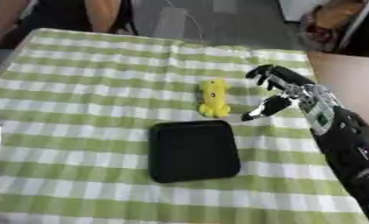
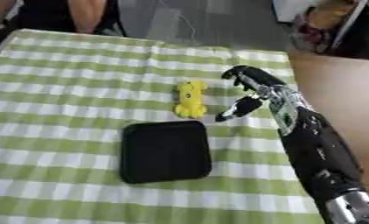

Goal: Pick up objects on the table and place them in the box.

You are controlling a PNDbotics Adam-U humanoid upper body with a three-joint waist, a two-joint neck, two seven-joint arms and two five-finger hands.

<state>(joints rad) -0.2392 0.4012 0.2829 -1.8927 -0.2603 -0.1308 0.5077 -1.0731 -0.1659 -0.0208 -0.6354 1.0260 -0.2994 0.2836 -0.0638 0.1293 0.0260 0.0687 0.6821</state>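
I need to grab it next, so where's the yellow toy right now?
The yellow toy lies on the checked cloth just beyond the black box, with the right hand open beside it on its right.

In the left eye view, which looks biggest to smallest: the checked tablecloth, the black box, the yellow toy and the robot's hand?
1. Checked tablecloth, which fills most of the view.
2. Black box.
3. Right hand.
4. Yellow toy.
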